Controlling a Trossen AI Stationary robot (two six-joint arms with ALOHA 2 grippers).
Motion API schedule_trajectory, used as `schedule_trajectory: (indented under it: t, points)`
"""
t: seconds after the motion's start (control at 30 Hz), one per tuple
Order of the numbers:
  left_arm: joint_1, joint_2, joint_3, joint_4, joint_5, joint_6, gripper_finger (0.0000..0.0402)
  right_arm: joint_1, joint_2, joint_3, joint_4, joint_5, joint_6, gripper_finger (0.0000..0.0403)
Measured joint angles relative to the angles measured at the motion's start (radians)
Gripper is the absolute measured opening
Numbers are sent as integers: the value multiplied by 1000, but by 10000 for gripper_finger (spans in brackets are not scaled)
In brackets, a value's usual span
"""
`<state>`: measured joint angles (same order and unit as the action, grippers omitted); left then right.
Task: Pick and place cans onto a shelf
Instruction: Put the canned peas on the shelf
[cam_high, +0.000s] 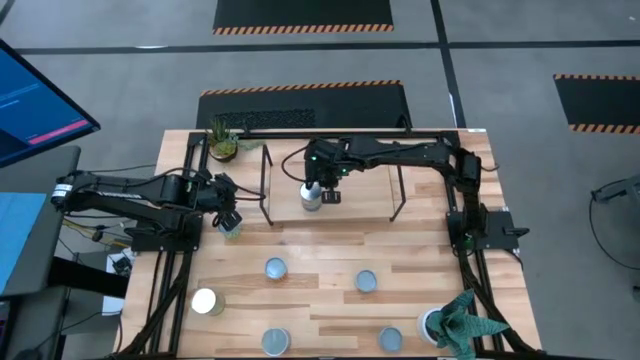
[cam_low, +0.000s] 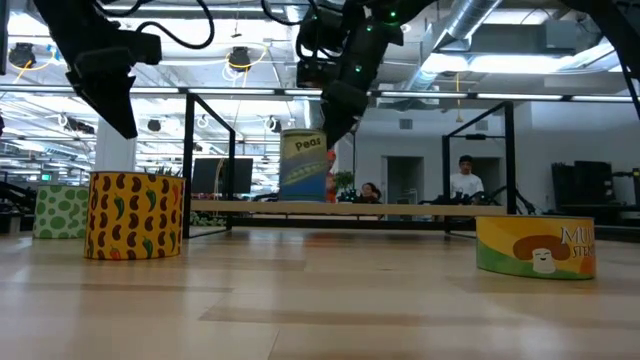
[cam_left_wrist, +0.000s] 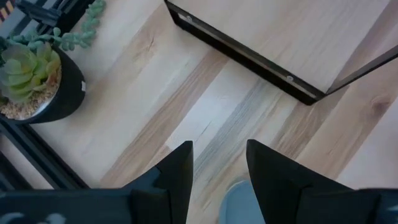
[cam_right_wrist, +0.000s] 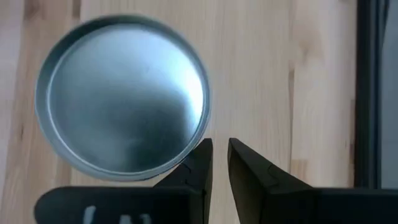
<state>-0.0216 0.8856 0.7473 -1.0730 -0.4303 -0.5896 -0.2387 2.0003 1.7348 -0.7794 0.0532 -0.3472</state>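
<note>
1. Overhead, you have the right gripper (cam_high: 322, 192) just above centre in the high view, over the shelf (cam_high: 352, 211), whose light board spans the upper middle of the surface (cam_high: 320, 255).
2. Its wrist view shows the fingers (cam_right_wrist: 198, 167) narrowly parted with nothing between them; the silvery can top (cam_right_wrist: 122, 94) lies beside them in the upper left of that frame, not gripped.
3. That Peas can (cam_low: 305, 166) stands upright on the shelf board at centre in the low view, with the gripper close beside its top.
4. Your left gripper (cam_high: 230, 215) sits at left of centre in the high view, over a can (cam_high: 232, 230) on the surface. Its fingers (cam_left_wrist: 177, 169) stand well apart and hold nothing; a pale can rim (cam_left_wrist: 239, 202) shows between them at the bottom edge of its wrist view.
5. Five more cans rest on the surface in the lower half of the high view: two in a middle row (cam_high: 275, 268), (cam_high: 366, 281), a white-topped one at lower left (cam_high: 205, 300), and two along the bottom edge (cam_high: 275, 341), (cam_high: 391, 340).
6. Potted plants (cam_high: 222, 143) stand at the upper left and lower right corners.
</note>
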Motion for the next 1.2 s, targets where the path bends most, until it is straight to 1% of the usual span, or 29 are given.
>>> schedule_trajectory:
  t: [0.1, 0.2, 0.23, 0.3, 0.37, 0.43, 0.53, 0.8, 1.1, 1.2]
  points:
    - [0, 0, -1, 11, -6, 1, 139, 4, 0, 4, 6, 44, -2, 75]
    - [0, -1, -1, 18, -12, 1, 139, 2, 0, 36, -123, 124, 21, 75]
    - [0, -1, -1, 17, -13, 1, 139, 0, 0, 45, -166, 134, 40, 75]
    - [0, -1, -1, 18, -13, 9, 139, -3, -1, 48, -244, 119, 75, 75]
    - [0, -1, -1, 18, -16, 23, 139, -1, 0, 46, -304, 57, 102, 75]
    - [0, -1, -1, 18, -27, 31, 139, 11, 0, 45, -318, -16, 111, 75]
    - [0, -1, -1, 17, -29, 49, 139, 35, 0, 22, -251, -56, 109, 75]
    - [0, -1, -1, 17, -29, 51, 139, 80, 0, 10, -97, -57, 77, 75]
    - [0, -1, -1, 17, -29, 46, 139, 74, 0, 10, 92, -58, 78, 75]
    - [0, -1, -1, 17, -29, 46, 139, 72, 0, 10, 114, -51, 86, 75]
